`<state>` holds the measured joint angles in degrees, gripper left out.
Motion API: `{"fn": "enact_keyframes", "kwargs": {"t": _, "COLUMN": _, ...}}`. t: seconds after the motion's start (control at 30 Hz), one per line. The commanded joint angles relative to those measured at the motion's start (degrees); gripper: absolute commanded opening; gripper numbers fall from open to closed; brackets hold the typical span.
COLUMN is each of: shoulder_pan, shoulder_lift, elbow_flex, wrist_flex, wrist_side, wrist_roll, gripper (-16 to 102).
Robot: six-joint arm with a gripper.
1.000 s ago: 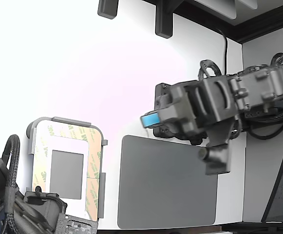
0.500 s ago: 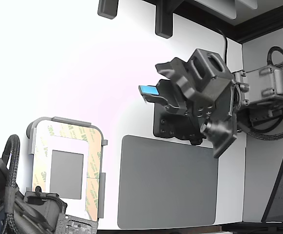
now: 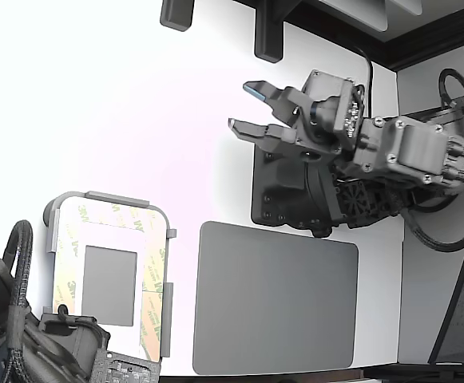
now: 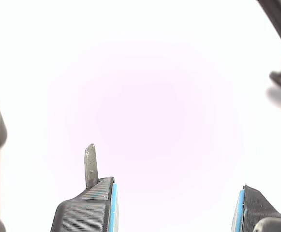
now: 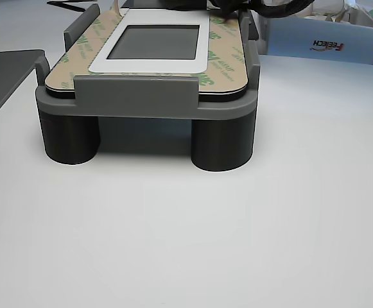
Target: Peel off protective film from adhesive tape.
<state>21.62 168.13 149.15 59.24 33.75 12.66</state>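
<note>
A light grey rounded tray (image 3: pixel 52 219) sits at the exterior view's lower left; the other view shows the tray (image 5: pixel 147 96) raised on round legs. Inside it, adhesive tape (image 3: pixel 65 275) borders a small grey rectangle (image 3: pixel 109 285). Tan protective film (image 3: pixel 153 271) printed with green "3M" logos lies flat on the strips, and the film (image 5: pixel 221 67) shows the same way in the other view. My gripper (image 3: pixel 247 108) hangs far up and to the right of the tray, over bare white table. It is open and holds nothing. The wrist view shows the gripper (image 4: pixel 174 212) with blue-padded fingers (image 4: pixel 89 208) wide apart.
A large dark grey rounded pad (image 3: pixel 275 299) lies right of the tray. My arm's black base (image 3: pixel 283 203) stands behind the pad. A second arm (image 3: pixel 24 343) crowds the tray's lower-left corner. Black brackets (image 3: pixel 267 36) hang at the table's far edge. A white box (image 5: pixel 324 42) stands behind the tray.
The wrist has turned and swung upward. The fingers, first seen end-on above the pad, now point toward the exterior view's left with a clear gap between them. The tray and film are unchanged.
</note>
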Motion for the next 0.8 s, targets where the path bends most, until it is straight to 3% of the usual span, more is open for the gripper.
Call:
{"fn": "enact_keyframes", "kwargs": {"t": 0.0, "shoulder_pan": -2.3, "shoulder_lift": 0.7, "elbow_flex": -0.7, "wrist_flex": -1.3, "wrist_side": -1.5, "wrist_roll": 1.8, "gripper": 100}}
{"fn": "enact_keyframes", "kwargs": {"t": 0.63, "shoulder_pan": -3.3, "shoulder_lift": 1.1, "elbow_flex": -0.6, "wrist_flex": -1.4, "wrist_side": -2.7, "wrist_roll": 1.7, "gripper": 100}}
{"fn": "enact_keyframes", "kwargs": {"t": 0.77, "shoulder_pan": -5.7, "shoulder_lift": -0.7, "elbow_flex": -0.6, "wrist_flex": -2.2, "wrist_side": -5.1, "wrist_roll": 1.0, "gripper": 100}}
